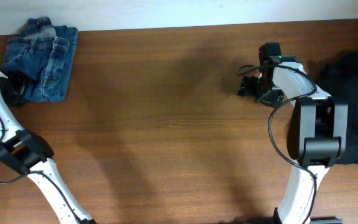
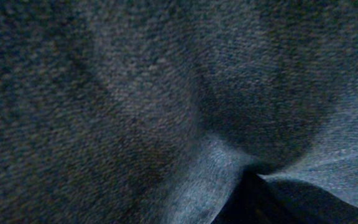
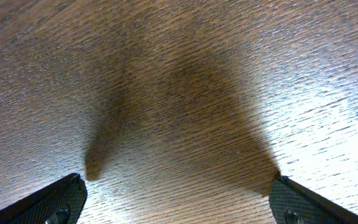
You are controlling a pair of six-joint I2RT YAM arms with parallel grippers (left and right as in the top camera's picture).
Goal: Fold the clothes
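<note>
The blue denim jeans [image 1: 50, 55] lie folded into a compact rectangle at the table's far left corner. My left gripper [image 1: 15, 85] is pressed against the jeans' left edge. Denim [image 2: 142, 106] fills the whole left wrist view, hiding the fingers, so their state does not show. The black garment [image 1: 355, 87] lies crumpled at the right edge, partly under my right arm. My right gripper [image 1: 252, 86] hovers left of it over bare wood, open [image 3: 179, 200], with nothing between its fingertips [image 3: 58, 200].
The brown wooden table [image 1: 166, 124] meets a pale wall along its far edge. My right arm's base [image 1: 248, 222] stands at the right, with a cable looping beside it. The left arm [image 1: 17, 152] runs along the left edge.
</note>
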